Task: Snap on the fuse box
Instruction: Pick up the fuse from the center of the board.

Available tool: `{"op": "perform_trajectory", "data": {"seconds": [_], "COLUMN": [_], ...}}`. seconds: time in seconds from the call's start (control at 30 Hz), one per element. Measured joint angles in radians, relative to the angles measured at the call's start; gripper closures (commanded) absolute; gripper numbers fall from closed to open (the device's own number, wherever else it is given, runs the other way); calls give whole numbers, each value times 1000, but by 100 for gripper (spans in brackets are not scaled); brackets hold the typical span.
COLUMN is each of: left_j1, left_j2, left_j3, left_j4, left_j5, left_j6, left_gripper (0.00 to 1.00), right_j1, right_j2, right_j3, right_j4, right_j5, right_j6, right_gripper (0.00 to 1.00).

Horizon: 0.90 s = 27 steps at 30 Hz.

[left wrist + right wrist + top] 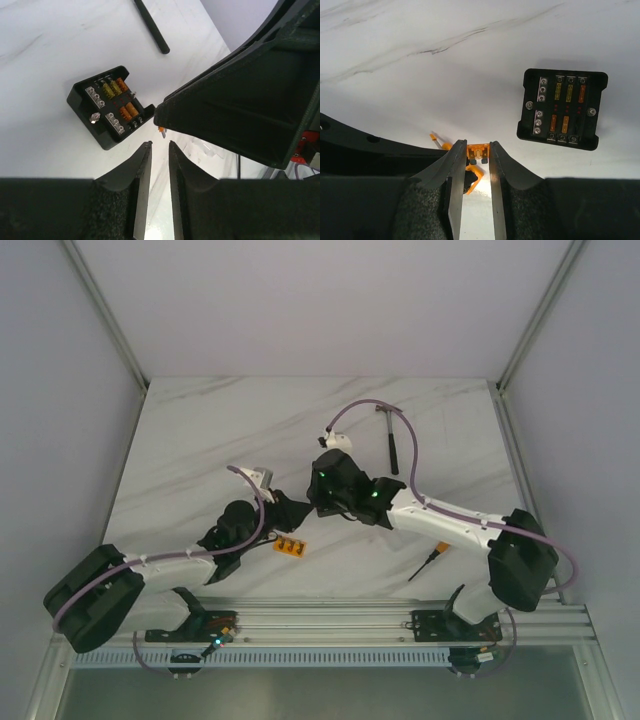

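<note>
Marbled white bench (pixel 395 30) carries the fuse box (pixel 562 109), upper right in the right wrist view. The right tool (pixel 477 145) pinches a small orange fuse (pixel 478 151). The left tool (pixel 159 146) is narrowly parted and empty.

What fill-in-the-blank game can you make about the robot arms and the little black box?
1. The right gripper pinches a small ____ plastic fuse.
2. The square black plastic fuse box lies on the ____ marbled table.
3. The left gripper holds ____.
Missing words: orange; white; nothing.
</note>
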Motion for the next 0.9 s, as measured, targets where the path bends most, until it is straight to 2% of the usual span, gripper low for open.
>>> {"op": "perform_trajectory", "data": {"seconds": [0.3,0.6,0.8,0.9], "left_j1": [-11,-12,-12,-12], "left_j2": [2,20,26,26], "left_j3": [2,4,7,8], "left_j4": [48,51,51,51], "left_j5": [-26,-42,-46,-46], "left_j6": [15,22,30,37], "left_gripper": [75,87,100,100], "right_j1": [0,0,0,0], "right_j2": [-5,-5,-16,-18], "right_j3": [-11,-20,-30,-31], "right_j4": [24,31,35,37], "right_j5": [-19,-27,-27,-26], "right_j6": [18,29,36,36], "right_gripper": [73,73,72,68]}}
